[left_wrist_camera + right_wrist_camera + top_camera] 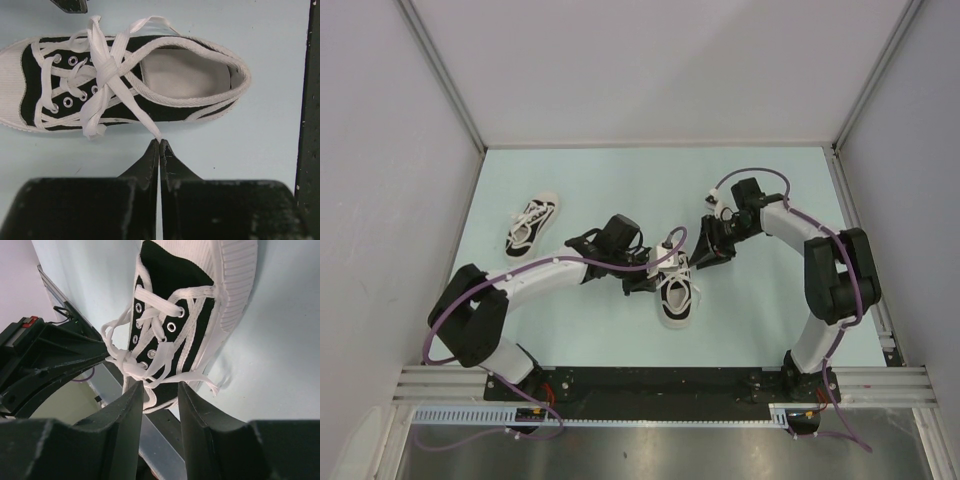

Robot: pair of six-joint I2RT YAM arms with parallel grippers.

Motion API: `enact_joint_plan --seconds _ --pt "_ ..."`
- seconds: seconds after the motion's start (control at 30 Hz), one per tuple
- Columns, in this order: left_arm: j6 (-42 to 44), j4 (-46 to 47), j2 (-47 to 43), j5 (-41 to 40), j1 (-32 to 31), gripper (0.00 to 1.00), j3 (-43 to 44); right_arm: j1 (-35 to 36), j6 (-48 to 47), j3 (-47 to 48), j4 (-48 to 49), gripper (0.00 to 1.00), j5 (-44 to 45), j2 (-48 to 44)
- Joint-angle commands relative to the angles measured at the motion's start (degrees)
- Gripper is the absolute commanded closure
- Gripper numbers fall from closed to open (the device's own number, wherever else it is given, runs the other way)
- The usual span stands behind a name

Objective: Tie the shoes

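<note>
The other shoe (532, 224) lies apart at far left. The left gripper (159, 146), pressed together, pinches a lace end (145, 122) of the middle shoe (185, 75); a hard pull may undo the crossing. The right gripper (161, 402) stands spread around a lace loop (148, 391), which may slip out.

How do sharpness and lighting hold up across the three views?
Top external: even light, sharp, shadows faint. Left wrist: shoe and lace crisp, left gripper dark, little detail. Right wrist: tilted view, right gripper large and dark near the lens.
</note>
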Motion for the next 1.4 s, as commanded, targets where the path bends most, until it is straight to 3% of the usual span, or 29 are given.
enact_joint_plan --seconds 0.0,0.83,1.2,1.37 --pt "0.21 1.84 -2.30 0.98 -0.28 1.00 -0.12 0.12 3.76 0.33 1.41 0.62 0.31 0.88" --pt "0.56 2.10 -1.77 0.89 -0.28 1.00 -0.56 1.52 6.93 0.24 2.82 0.63 -7.25 4.74" --pt "1.18 2.01 -2.73 0.36 -0.10 1.00 -2.14 -0.14 5.79 0.33 1.76 0.82 -7.34 3.69" --pt "1.27 2.10 -2.56 0.27 0.16 1.00 -2.14 -0.76 5.35 0.33 1.23 0.77 -8.30 3.78"
